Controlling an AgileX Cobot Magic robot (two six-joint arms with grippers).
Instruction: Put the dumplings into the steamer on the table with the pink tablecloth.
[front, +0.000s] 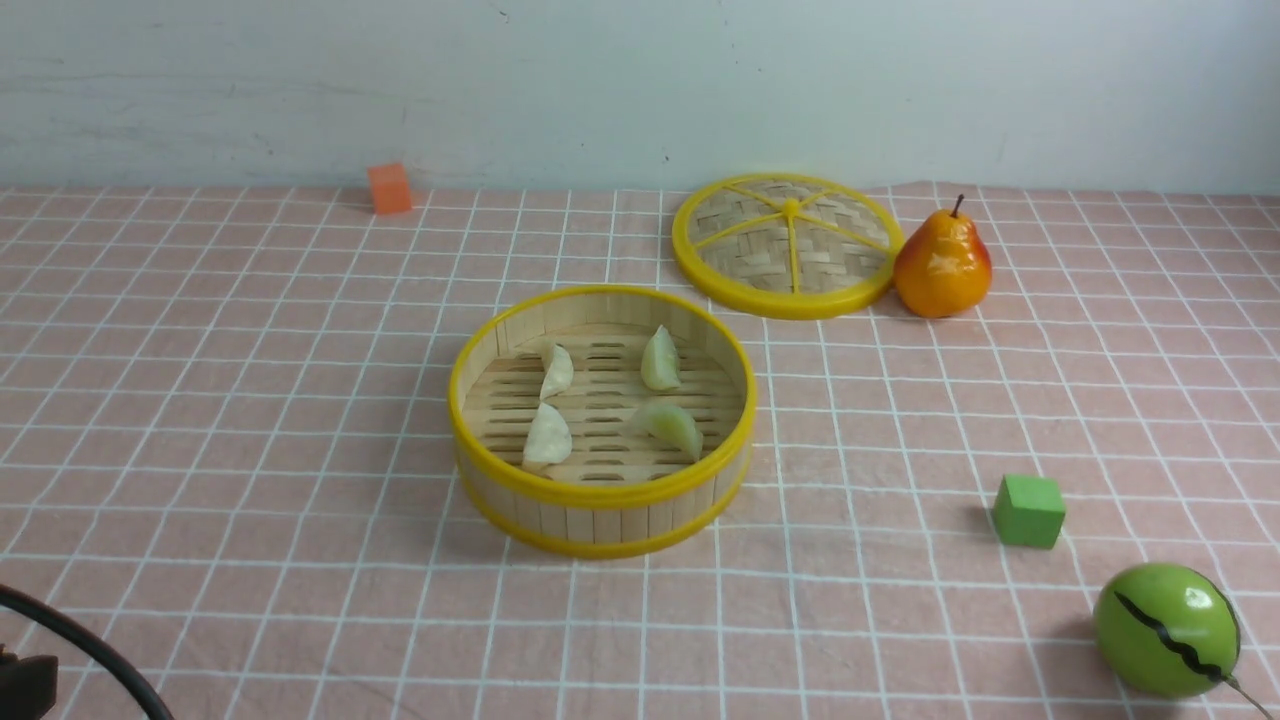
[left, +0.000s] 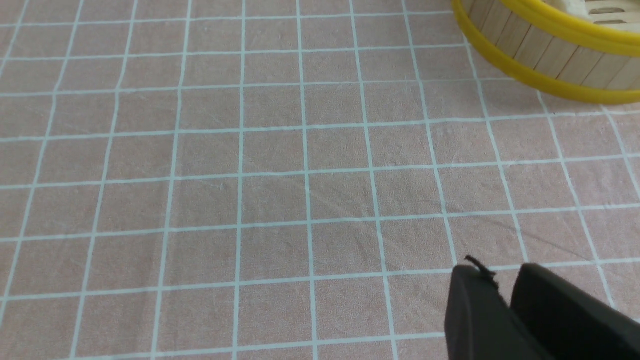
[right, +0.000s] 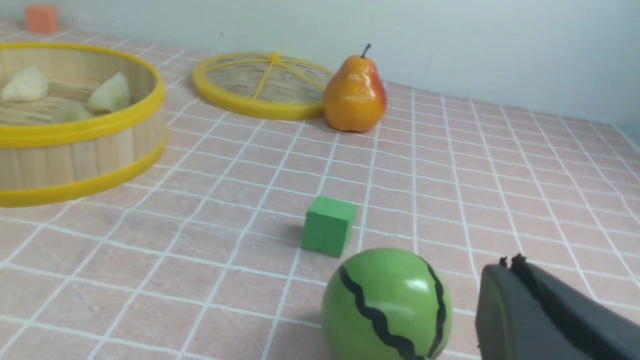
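All four dumplings (front: 548, 437) lie inside the steamer (front: 600, 495). The left end effector (left: 502, 274) hangs slightly parted and empty. The right end effector (right: 511, 263) is pressed together.

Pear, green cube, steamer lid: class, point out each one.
pear (front: 942, 270), front view, middle of its body.
green cube (front: 1025, 522), front view, its front face.
steamer lid (front: 789, 245), front view, its woven middle.

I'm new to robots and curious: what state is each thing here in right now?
Steamer: uncovered.
Dumplings: all four inside steamer.
Lid: off, lying flat on cloth.
Pear: upright.
Left gripper: slightly open, empty.
Right gripper: shut, empty.
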